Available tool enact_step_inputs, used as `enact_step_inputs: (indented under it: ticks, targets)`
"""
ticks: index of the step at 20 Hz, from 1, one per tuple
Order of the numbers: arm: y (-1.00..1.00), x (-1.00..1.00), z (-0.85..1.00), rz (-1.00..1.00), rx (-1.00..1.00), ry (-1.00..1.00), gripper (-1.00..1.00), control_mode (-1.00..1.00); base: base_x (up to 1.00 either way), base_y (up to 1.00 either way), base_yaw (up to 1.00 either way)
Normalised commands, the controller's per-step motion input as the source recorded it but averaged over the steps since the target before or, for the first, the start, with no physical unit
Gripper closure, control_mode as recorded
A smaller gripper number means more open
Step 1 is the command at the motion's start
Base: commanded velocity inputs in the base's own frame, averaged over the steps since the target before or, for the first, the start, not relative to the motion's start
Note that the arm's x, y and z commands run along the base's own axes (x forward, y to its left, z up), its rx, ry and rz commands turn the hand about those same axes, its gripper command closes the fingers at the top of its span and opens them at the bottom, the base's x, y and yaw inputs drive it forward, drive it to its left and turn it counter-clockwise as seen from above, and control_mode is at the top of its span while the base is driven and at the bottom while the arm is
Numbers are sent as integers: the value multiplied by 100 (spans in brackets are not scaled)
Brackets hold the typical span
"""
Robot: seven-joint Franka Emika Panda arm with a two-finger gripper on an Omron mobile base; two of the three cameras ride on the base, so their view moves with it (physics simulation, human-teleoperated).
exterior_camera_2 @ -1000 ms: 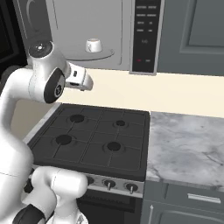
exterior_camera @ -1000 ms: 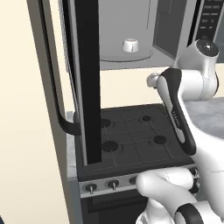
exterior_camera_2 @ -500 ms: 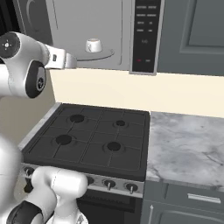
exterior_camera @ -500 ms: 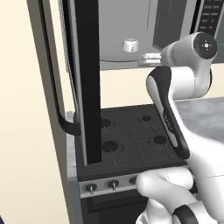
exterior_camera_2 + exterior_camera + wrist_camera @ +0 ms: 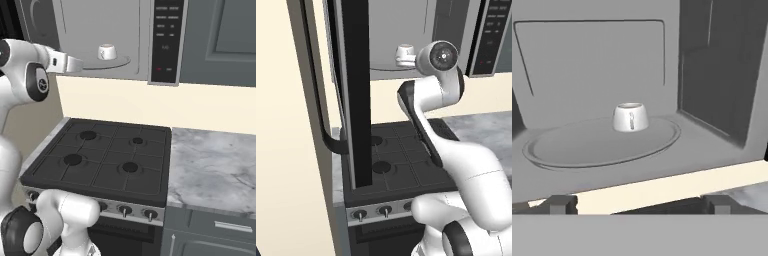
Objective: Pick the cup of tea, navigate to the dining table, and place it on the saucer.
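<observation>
The cup of tea (image 5: 630, 117), a small white teacup with a dark mark on its side, stands upright on the round glass turntable (image 5: 602, 155) inside the open microwave. The cup (image 5: 106, 51) also shows from the right base and the cup (image 5: 405, 53) from the left base. My gripper (image 5: 79, 64) hovers just outside the microwave opening, level with the cup and pointed at it. Its jaws (image 5: 639, 203) are open and hold nothing, and a gap separates them from the cup. The dining table and the saucer are out of view.
The microwave door (image 5: 353, 90) hangs open on the left, close to my arm. The microwave's control panel (image 5: 165, 40) is to the right of the cavity. A black stove (image 5: 105, 155) lies below, with a grey marbled counter (image 5: 215, 170) to its right.
My arm has lifted and swung the hand up in front of the microwave opening, now facing the cup. The jaws have stayed open. The cup has not moved.
</observation>
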Motion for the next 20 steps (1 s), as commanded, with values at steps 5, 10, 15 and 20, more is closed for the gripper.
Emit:
enact_step_inputs:
  ticks: [5,10,15,20]
  targets:
    - [-39,51,15,-1,12,11,-100,-100,0,0,0]
    - [-14,35,11,0,0,38,-100,-100,0,0,0]
    - [0,14,-8,0,-1,9,-100,-100,0,0,0]
    - [0,40,-14,5,7,-10,-100,-100,0,0,0]
